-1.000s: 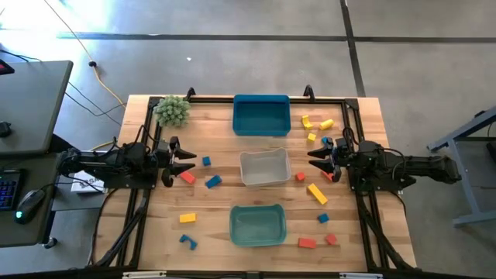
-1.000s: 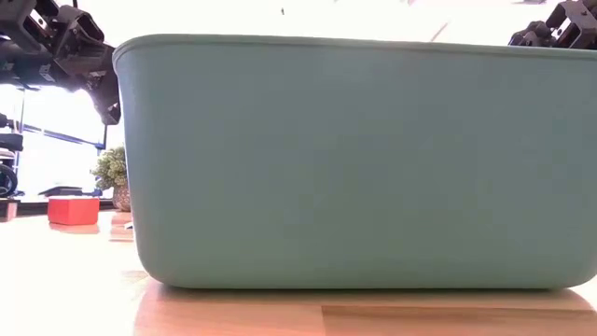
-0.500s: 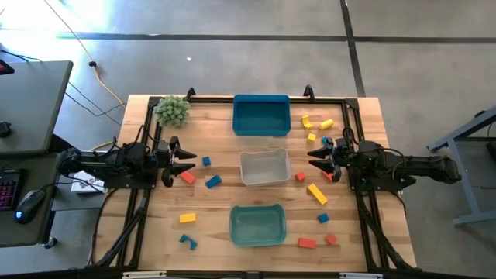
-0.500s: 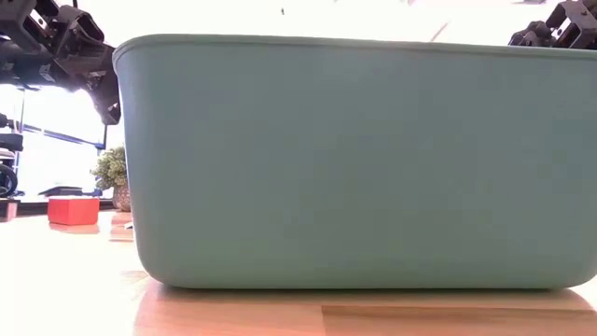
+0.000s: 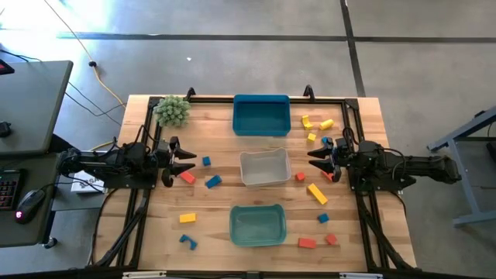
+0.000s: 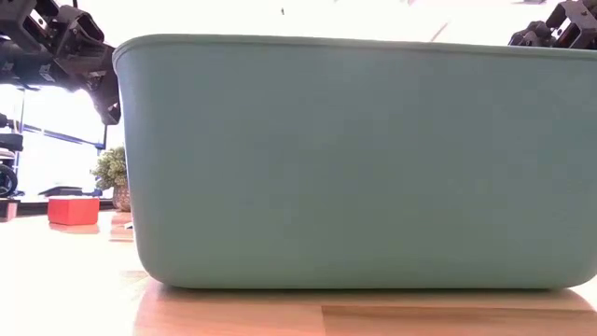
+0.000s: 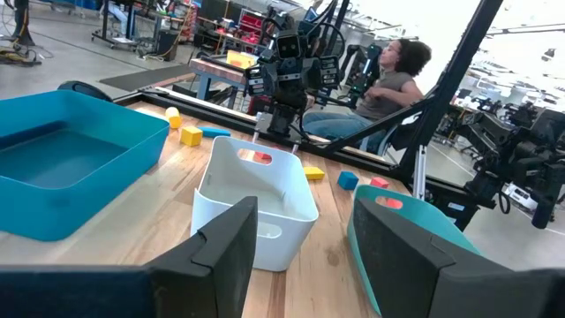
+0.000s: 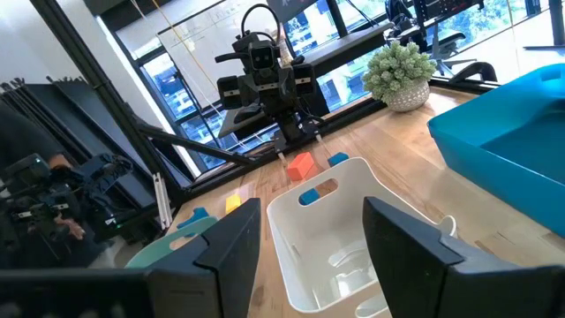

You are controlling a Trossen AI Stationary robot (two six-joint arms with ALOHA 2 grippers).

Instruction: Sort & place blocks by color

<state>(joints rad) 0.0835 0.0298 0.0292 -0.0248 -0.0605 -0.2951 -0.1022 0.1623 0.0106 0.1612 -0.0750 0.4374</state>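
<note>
Small red, yellow and blue blocks lie scattered flat on the wooden table [image 5: 209, 225]: a red one [image 5: 187, 177] and blue ones [image 5: 212, 182] on the left, yellow ones [image 5: 316, 123] at the far right, a yellow bar [image 5: 317, 193] and red ones [image 5: 307, 242] at the near right. Down the middle stand a blue bin [image 5: 261, 114], a white bin [image 5: 264, 167] and a teal bin [image 5: 257, 225]. My left gripper [image 5: 191, 161] hovers open at the left edge, level, above the table. My right gripper [image 5: 313, 158] hovers open at the right edge. Both hold nothing.
A green spiky plant ball [image 5: 172, 111] sits at the far left corner. A black metal frame [image 5: 147, 124] runs round the table. In the low view the teal bin [image 6: 354, 159] fills the picture. A seated person [image 7: 388, 84] shows beyond the table's right side.
</note>
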